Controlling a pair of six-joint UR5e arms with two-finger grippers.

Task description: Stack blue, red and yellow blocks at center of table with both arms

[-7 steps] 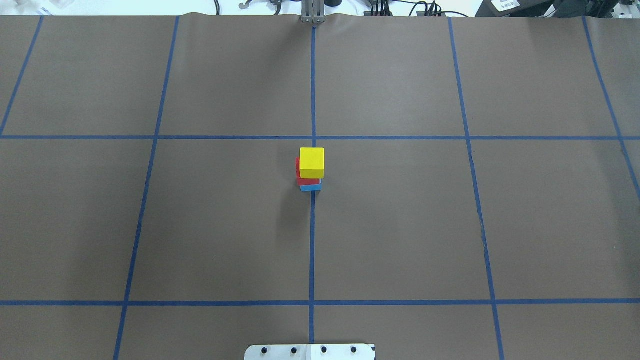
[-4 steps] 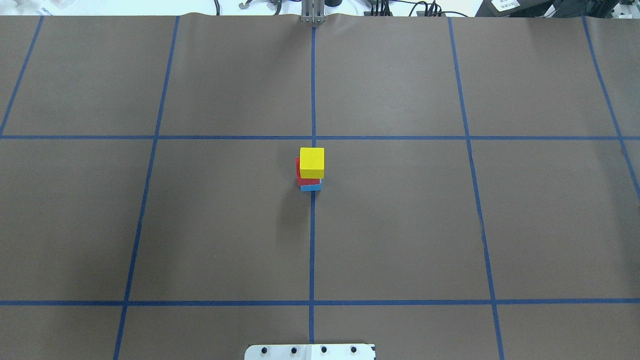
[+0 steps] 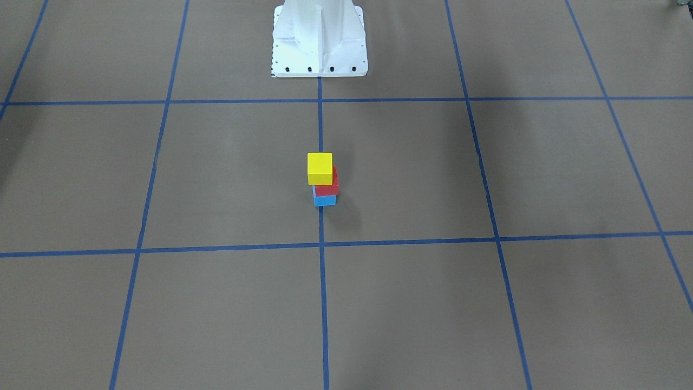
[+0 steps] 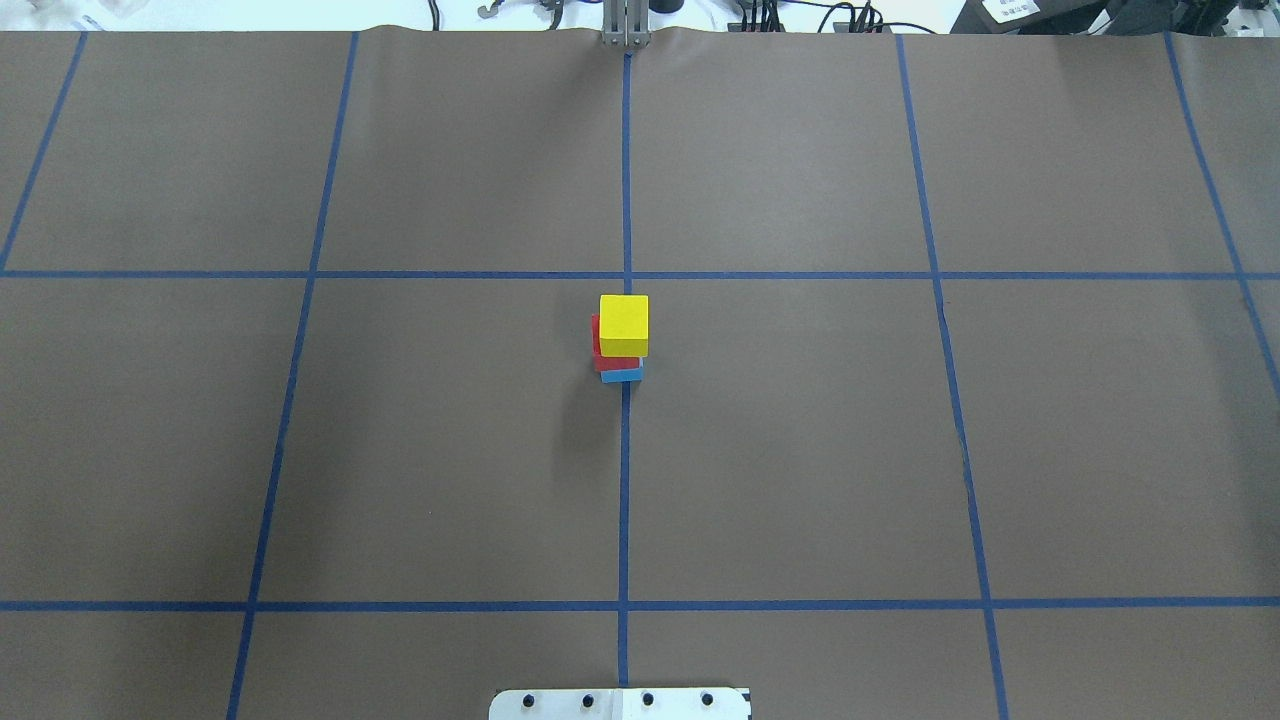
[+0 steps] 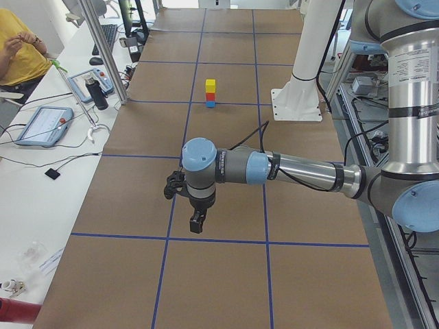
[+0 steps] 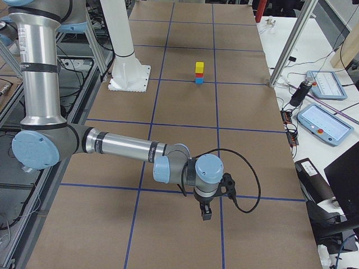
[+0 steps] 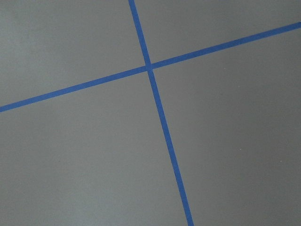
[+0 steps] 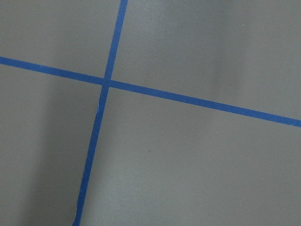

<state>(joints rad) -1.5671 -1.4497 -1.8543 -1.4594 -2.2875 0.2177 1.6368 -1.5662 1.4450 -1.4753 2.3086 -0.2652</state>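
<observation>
A stack stands at the table's center: yellow block [image 4: 624, 322] on top, red block [image 4: 598, 355] in the middle, blue block [image 4: 622, 376] at the bottom. It is slightly staggered, and also shows in the front view [image 3: 319, 168]. My left gripper [image 5: 195, 223] hangs far from the stack, near the table's left end, seen only in the exterior left view. My right gripper [image 6: 206, 213] hangs near the right end, seen only in the exterior right view. I cannot tell whether either is open or shut. Both wrist views show only brown paper and blue tape.
The white robot base [image 3: 319, 38] stands at the table's robot-side edge. Blue tape lines [image 4: 625, 480] grid the brown table cover. Tablets [image 5: 42, 125] and an operator [image 5: 20, 48] are beside the far side. A metal post [image 6: 286, 50] stands at the table's edge.
</observation>
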